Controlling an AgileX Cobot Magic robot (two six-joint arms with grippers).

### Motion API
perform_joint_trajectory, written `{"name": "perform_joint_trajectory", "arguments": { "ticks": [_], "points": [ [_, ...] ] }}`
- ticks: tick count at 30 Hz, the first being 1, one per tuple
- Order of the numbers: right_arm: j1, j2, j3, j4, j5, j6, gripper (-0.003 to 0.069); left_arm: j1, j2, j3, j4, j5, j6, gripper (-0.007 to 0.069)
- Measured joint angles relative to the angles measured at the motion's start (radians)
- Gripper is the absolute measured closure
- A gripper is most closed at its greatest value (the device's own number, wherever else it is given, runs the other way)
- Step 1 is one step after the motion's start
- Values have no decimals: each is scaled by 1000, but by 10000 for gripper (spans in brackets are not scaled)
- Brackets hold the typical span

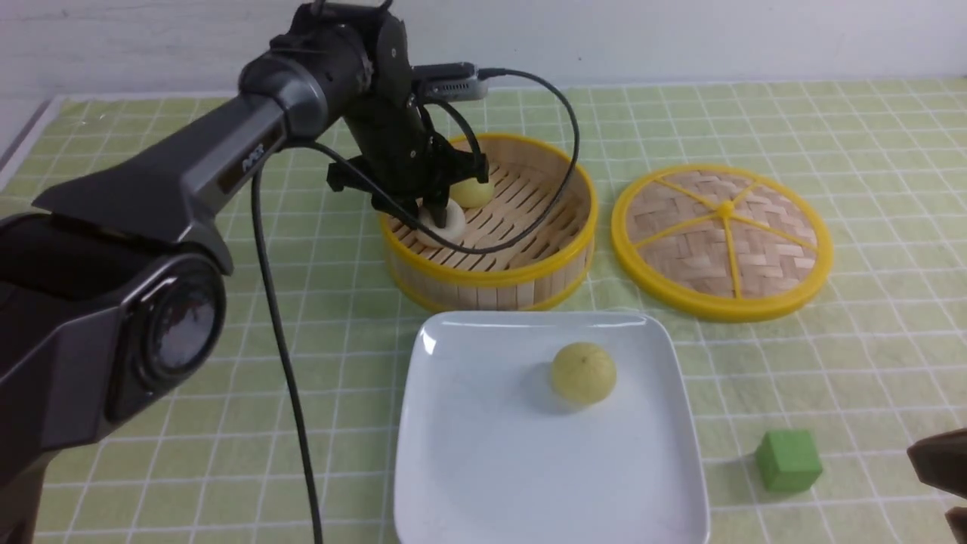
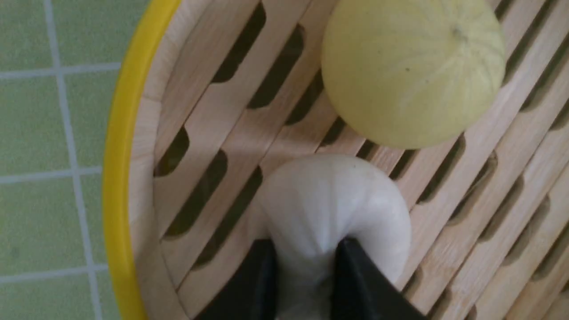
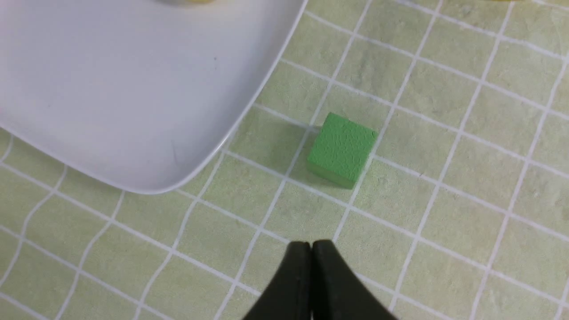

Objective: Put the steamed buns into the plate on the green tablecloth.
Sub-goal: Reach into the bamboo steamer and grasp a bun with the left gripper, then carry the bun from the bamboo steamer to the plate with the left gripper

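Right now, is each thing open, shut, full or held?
Round yellow-rimmed bamboo steamer basket: uncovered, two buns inside.
Round woven bamboo lid: off, lying flat.
Glossy white square plate: holds one bun.
Greyish-white dome bun: in the basket, pinched by the left pincer.
Pale yellow bun in the basket: loose.
Pale yellow bun on the plate: resting free.
Small green cube: untouched beside the plate.
Right pincer: shut, empty.
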Motion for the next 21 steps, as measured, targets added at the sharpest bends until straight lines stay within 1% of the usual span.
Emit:
{"name": "perform_joint_trajectory", "arguments": {
  "ticks": [2,4,6,8,12,15,16,20,21],
  "points": [
    [0,0,0,0,1,0,640,0,-12,-23,-14,52,16,571],
    [0,0,0,0,2,0,636,0,-37,-53,-41,123,55,596],
    [0,0,0,0,2,0,634,0,-70,-73,-56,140,86,598],
    [0,0,0,1,3,0,631,0,-161,-96,-90,150,128,599],
    [0,0,0,1,4,0,624,-9,-273,-65,-118,151,134,599],
    [0,0,0,1,4,0,619,-61,-359,118,-127,152,116,599],
    [0,0,0,1,4,0,619,-61,-361,118,-127,152,116,599],
    [0,0,0,1,6,2,612,-168,-344,367,-117,152,109,592],
    [0,0,0,1,6,2,612,-176,-341,382,-114,152,107,592]
  ]
}}
